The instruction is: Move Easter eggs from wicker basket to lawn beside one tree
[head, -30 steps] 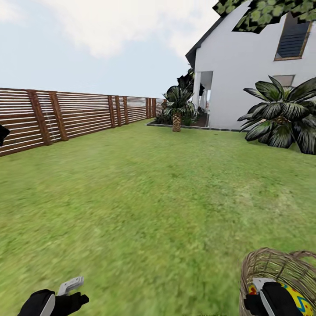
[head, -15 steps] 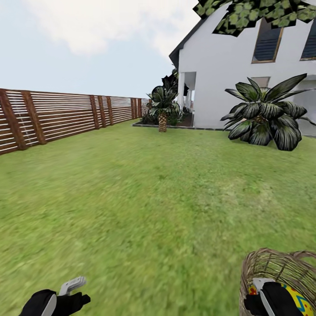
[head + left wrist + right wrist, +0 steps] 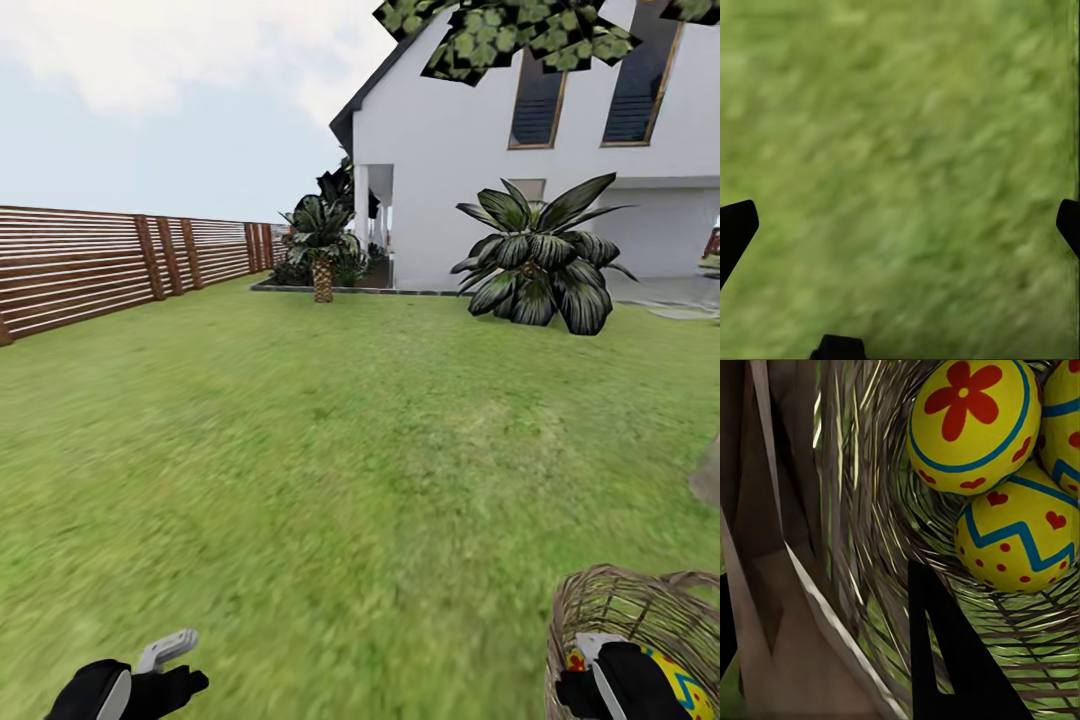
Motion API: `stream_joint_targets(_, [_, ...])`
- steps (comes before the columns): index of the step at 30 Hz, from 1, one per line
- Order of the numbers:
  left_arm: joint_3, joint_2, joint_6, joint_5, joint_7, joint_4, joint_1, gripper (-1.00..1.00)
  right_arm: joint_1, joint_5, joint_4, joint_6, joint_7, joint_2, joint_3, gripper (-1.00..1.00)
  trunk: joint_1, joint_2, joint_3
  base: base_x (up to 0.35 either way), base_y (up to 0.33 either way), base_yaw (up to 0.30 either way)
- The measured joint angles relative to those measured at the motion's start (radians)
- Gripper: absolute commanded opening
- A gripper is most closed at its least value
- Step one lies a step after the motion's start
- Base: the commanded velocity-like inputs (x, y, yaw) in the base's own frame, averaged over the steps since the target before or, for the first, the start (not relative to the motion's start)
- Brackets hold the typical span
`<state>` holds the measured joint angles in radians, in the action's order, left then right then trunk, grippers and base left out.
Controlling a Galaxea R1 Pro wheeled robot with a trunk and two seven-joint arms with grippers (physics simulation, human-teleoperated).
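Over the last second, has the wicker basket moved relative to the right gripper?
No. The wicker basket sits unchanged against the right gripper; only the house slid left, meaning the camera turned right.

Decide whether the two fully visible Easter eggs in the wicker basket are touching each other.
Touching. The right wrist view shows the flower egg resting against the zigzag egg, no gap between them, inside the wicker basket.

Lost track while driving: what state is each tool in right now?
Left tool: open, empty, over the lawn.
Right tool: at the wicker basket, by the Easter eggs; it is holding the basket.
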<state>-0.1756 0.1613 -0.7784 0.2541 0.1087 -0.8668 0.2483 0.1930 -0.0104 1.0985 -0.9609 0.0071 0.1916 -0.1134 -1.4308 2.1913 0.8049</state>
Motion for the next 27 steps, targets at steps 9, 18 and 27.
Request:
stream_joint_targets(9, [0.001, -0.007, 0.000, -0.001, 0.000, 0.000, 0.000, 1.00, 0.000, -0.001, 0.000, 0.000, 0.000, 0.000, 0.000, -1.00, 0.000, 0.000, 0.000, 0.337, -0.128, -0.266])
stream_joint_targets(18, [0.001, -0.008, 0.000, -0.002, 0.000, 0.000, 0.000, 1.00, 0.000, 0.000, -0.001, 0.000, 0.000, 0.000, -0.002, -1.00, 0.000, 0.000, 0.000, 0.337, -0.128, -0.285])
stream_joint_targets(27, [0.001, -0.008, 0.000, -0.003, 0.000, 0.002, 0.000, 1.00, 0.000, 0.000, -0.001, 0.000, -0.001, 0.000, -0.001, -1.00, 0.000, 0.000, 0.000, 0.337, -0.128, -0.287])
